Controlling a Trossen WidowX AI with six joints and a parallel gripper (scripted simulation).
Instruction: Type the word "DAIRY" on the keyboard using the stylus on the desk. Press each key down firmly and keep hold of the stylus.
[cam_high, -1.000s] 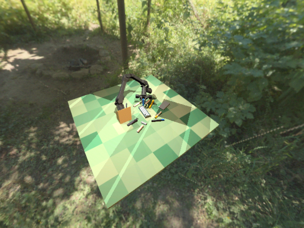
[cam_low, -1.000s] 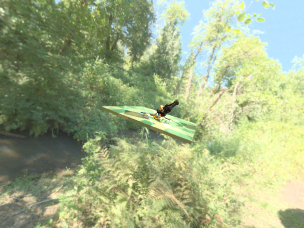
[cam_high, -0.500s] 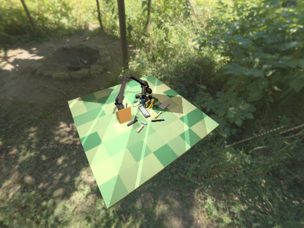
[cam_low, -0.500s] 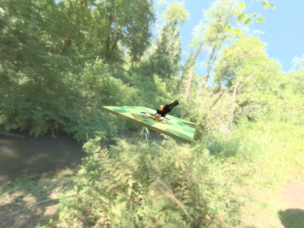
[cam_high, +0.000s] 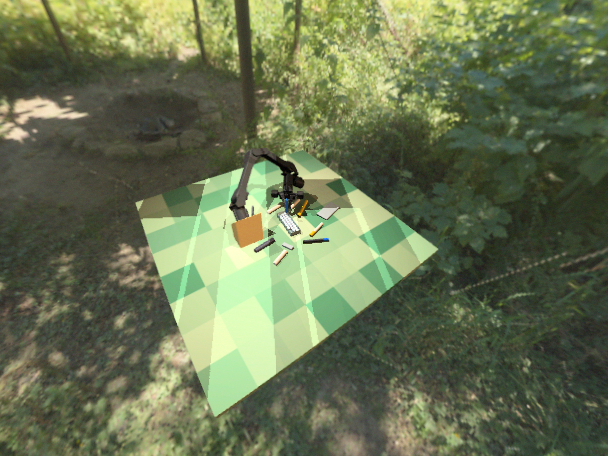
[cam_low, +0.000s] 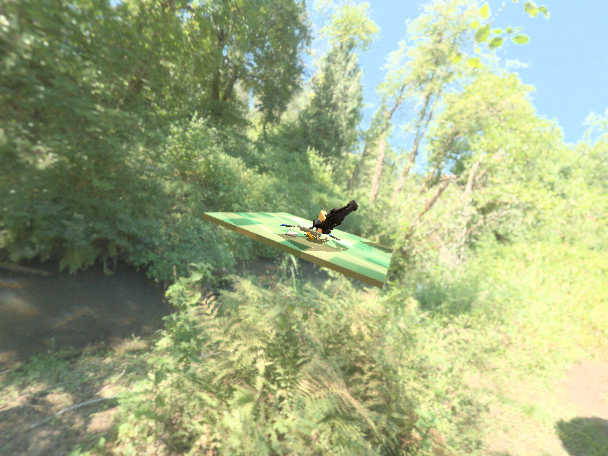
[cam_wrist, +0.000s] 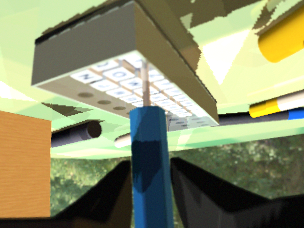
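Wrist: tool (cam_wrist: 150, 172) grips stylus (cam_wrist: 149, 150) over keyboard (cam_wrist: 125, 70).

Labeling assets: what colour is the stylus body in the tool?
Blue, with a thin tan tip; the stylus shows best in the wrist view.

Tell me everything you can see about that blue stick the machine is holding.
The stylus has a thick, faceted blue body that looks like plastic, ending in a thin pale rod. The dark tool is clamped on its lower body. It points straight at the grey keyboard, with the rod's tip over the white keys; whether it touches a key cannot be told. From the top view it stands roughly upright at the keyboard's far end, among scattered pens.
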